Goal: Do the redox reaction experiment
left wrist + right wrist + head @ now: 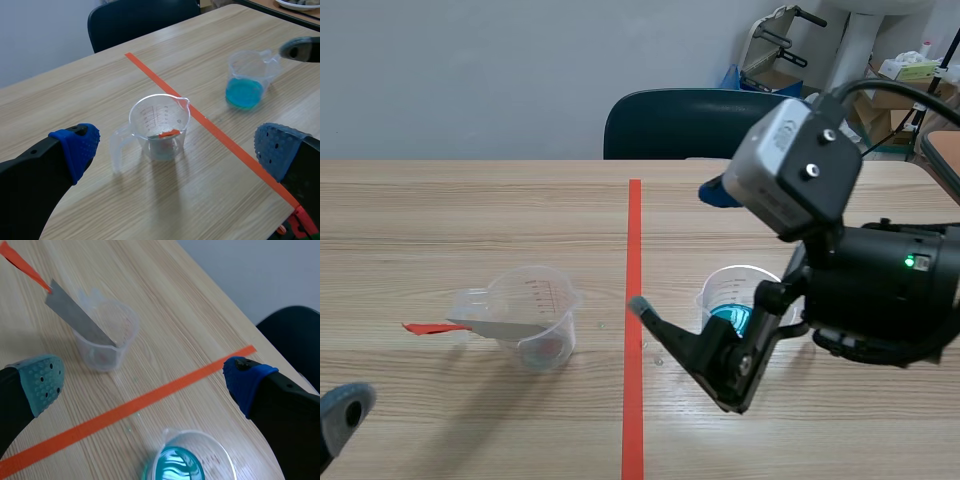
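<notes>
The left gripper [178,149] is holding its fingers wide apart and gripping nothing. A clear cup [159,125] is standing on the worktop [470,220] just ahead of it. A flat metal strip [80,315] with a red end is leaning in that cup. The right gripper [145,382] is also spread wide. It is hanging over a second cup [245,62] with blue liquid [243,93] in it, across the red tape line [633,400].

My scene camera looks from between the arms across the desk [440,200]. Each wrist camera looks down past its jaws, close in; all three share the clear cup [545,300], blue-filled cup [730,290] and tape line [633,300].
</notes>
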{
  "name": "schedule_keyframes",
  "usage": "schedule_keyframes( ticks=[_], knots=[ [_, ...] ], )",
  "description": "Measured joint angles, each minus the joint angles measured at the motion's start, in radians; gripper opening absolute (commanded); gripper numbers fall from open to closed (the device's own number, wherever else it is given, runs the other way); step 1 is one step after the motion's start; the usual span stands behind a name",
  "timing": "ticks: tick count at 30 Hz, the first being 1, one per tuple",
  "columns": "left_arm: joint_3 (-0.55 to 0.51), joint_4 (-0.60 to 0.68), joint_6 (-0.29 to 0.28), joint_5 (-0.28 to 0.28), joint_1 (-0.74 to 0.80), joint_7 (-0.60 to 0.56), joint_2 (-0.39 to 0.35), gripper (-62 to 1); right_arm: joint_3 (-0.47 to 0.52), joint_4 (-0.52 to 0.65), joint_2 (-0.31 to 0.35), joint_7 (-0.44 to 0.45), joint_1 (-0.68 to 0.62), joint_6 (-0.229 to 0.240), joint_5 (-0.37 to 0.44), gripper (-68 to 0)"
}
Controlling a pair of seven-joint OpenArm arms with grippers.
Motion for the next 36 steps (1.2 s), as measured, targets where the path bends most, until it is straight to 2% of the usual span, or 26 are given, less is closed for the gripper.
schedule_keyframes(
  ticks=[3, 9, 13, 17, 21, 23, 27, 30, 33, 36],
  knots=[
    [-0.010, 0.000, -0.001, 0.028, 0.060, -0.032, 0.000, 1.4, -0.090, -0.030, 0.000, 0.002, 0.084, 0.002, 0.000, 0.4],
    [-0.013, 0.000, -0.008, 0.047, 0.167, -0.113, 0.000, 1.4, -0.296, -0.165, 0.000, 0.006, 0.244, 0.004, 0.000, 0.4],
    [-0.013, -0.003, -0.019, 0.055, 0.167, -0.192, 0.000, 1.4, -0.428, -0.233, -0.003, 0.047, 0.321, 0.002, -0.011, 0.4],
    [-0.014, -0.011, -0.085, 0.090, 0.167, -0.241, 0.000, 1.4, -0.522, -0.289, -0.048, 0.080, 0.371, -0.039, -0.072, 0.4],
    [-0.014, -0.011, -0.124, 0.133, 0.167, -0.278, 0.000, 1.4, -0.580, -0.341, -0.111, 0.091, 0.407, -0.100, -0.101, 0.4],
    [-0.014, -0.011, -0.132, 0.132, 0.167, -0.279, 0.000, 1.4, -0.600, -0.372, -0.142, 0.109, 0.426, -0.122, -0.113, 0.4],
    [-0.014, -0.011, -0.131, 0.132, 0.167, -0.279, 0.000, 1.4, -0.637, -0.436, -0.202, 0.123, 0.468, -0.127, -0.117, 0.4],
    [-0.014, -0.011, -0.131, 0.132, 0.167, -0.278, 0.000, 1.4, -0.667, -0.475, -0.244, 0.126, 0.491, -0.171, -0.120, 0.4],
    [-0.014, -0.012, -0.131, 0.131, 0.167, -0.275, 0.000, 1.4, -0.687, -0.499, -0.275, 0.126, 0.513, -0.188, -0.130, 0.4],
    [-0.014, -0.028, -0.131, 0.095, 0.167, -0.275, 0.000, 1.4, -0.695, -0.520, -0.297, 0.126, 0.530, -0.197, -0.130, 0.4]
  ],
)
